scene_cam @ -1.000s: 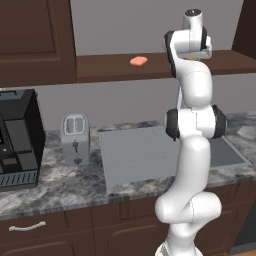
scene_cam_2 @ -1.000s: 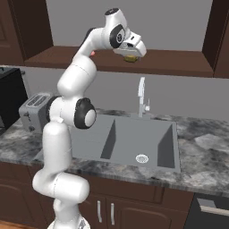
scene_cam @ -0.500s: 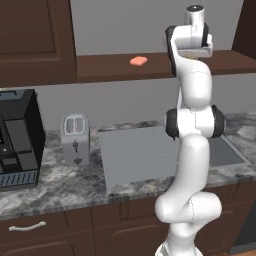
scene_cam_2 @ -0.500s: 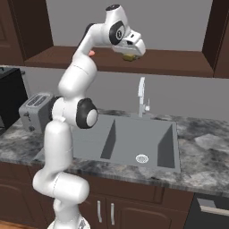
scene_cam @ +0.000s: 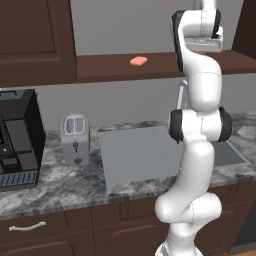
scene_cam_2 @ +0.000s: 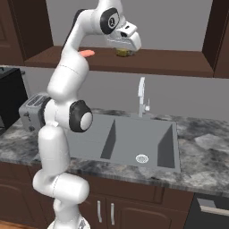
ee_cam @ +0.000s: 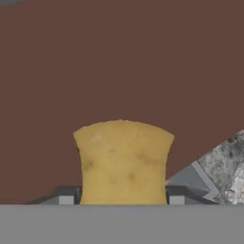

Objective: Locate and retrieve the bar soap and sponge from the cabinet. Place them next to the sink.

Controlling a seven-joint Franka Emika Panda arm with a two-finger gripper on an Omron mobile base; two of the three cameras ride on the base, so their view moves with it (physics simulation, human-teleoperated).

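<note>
Sitting between the closed fingers of the white arm's two-finger gripper (scene_cam_2: 124, 50), the chunky yellow sponge block (ee_cam: 123, 162) was held just above the long dark brown cabinet shelf board (scene_cam_2: 156, 62), near its middle. Further left along that board lay the flat salmon-pink bar soap (scene_cam: 138, 61). Below, the grey rectangular sink basin (scene_cam_2: 134, 138) sat in the marbled worktop (scene_cam_2: 210, 147)

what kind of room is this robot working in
A home-style kitchen, rendered rather than real. A grey sink with a curved faucet is set in a granite counter, a toaster stands nearby, and dark wooden cabinets hang above.
</note>
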